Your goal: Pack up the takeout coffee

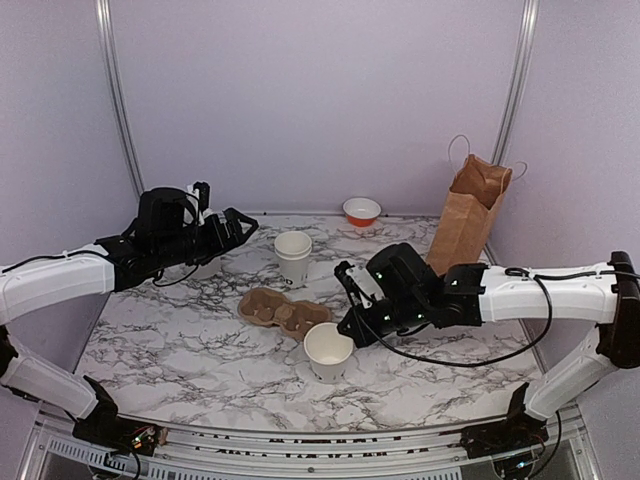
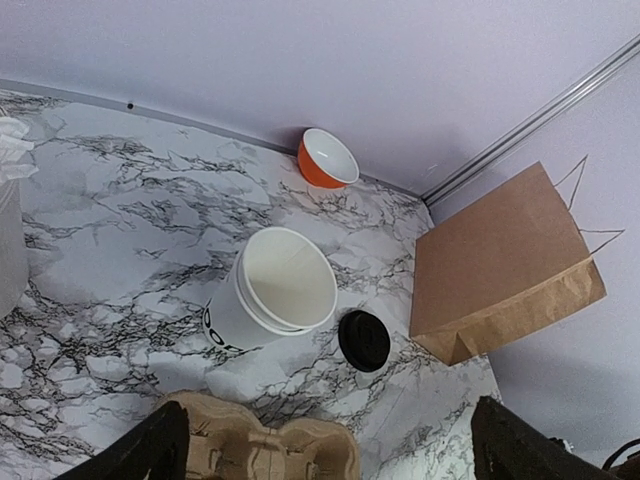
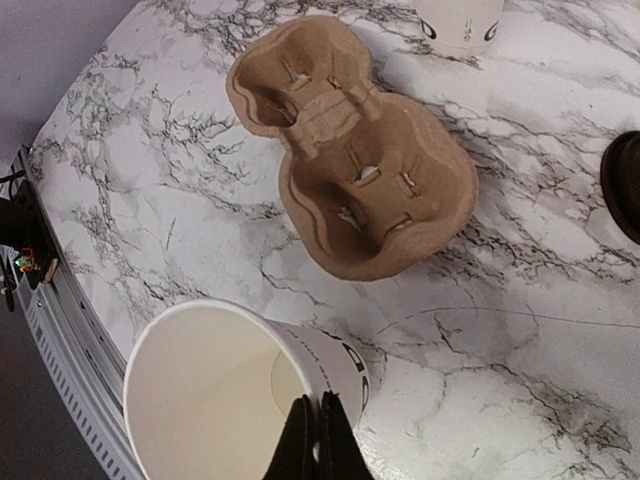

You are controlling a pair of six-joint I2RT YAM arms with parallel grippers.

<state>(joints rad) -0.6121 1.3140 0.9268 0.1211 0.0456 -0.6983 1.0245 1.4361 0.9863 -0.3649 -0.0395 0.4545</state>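
Observation:
No cup with a black lid shows. A loose black round lid lies on the table; its edge also shows in the right wrist view. Two lidless white paper cups carry dark lettering. My right gripper is shut on the rim of the near cup, one finger inside and one outside its wall. The far cup stands with another nested in it, beside the lid. My left gripper is open and empty, held above the table's left rear.
A brown pulp cup carrier lies between the near and far cups. An open brown paper bag stands at the back right. An orange bowl sits by the back wall. A white holder stands at the left.

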